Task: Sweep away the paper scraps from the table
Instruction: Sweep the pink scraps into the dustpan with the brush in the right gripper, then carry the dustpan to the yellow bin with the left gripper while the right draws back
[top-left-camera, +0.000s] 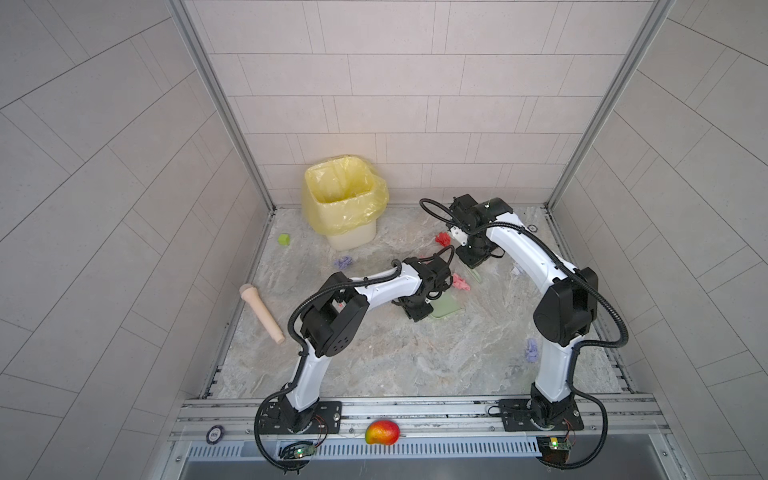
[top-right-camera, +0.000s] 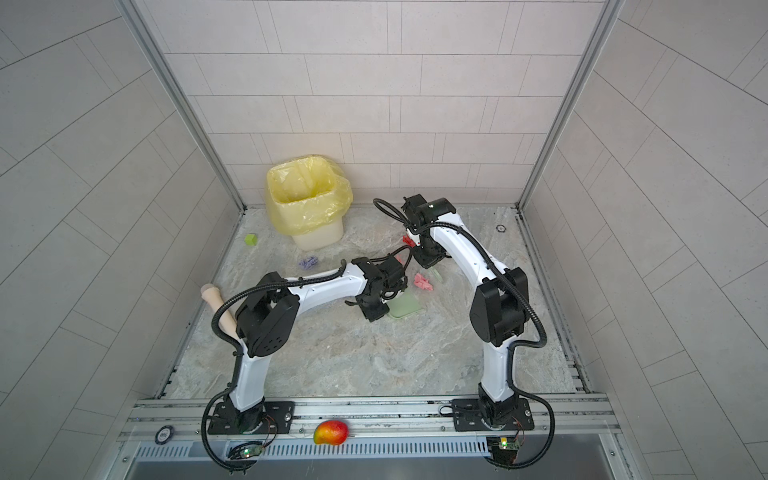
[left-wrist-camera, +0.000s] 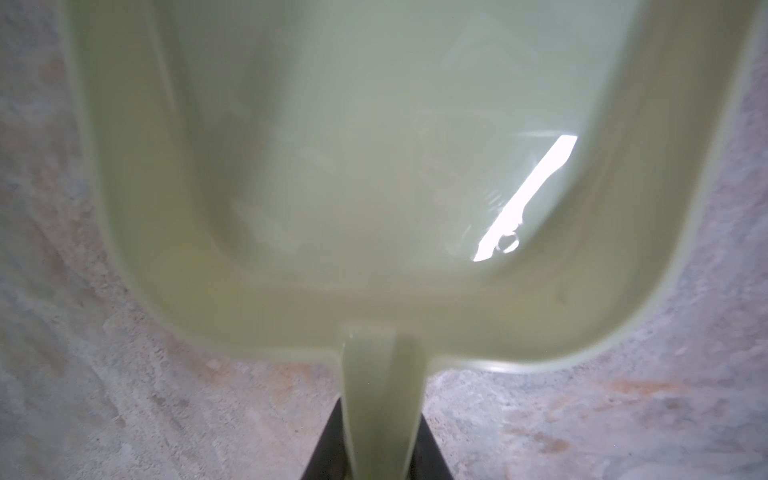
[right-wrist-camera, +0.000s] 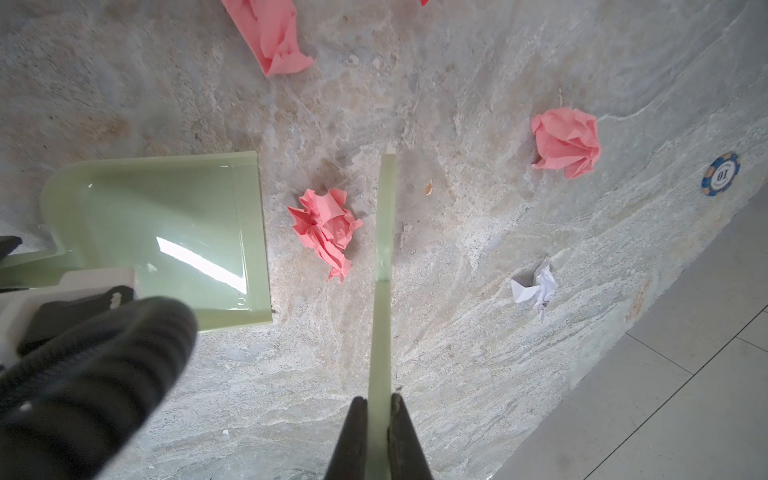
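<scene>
Presently sweeping: thin green scraper (right-wrist-camera: 384, 249) pinched in R gripper (right-wrist-camera: 379, 409), pale-green plastic dustpan (right-wrist-camera: 166, 208) clamped in L gripper (left-wrist-camera: 381, 432); next, push crumpled pink scrap (right-wrist-camera: 326, 230) in.

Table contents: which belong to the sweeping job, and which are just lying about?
Job: paper scraps, dustpan, sweeper, lined bin.
Lying about: green cube, wooden stick, mango, poker chip.
</scene>
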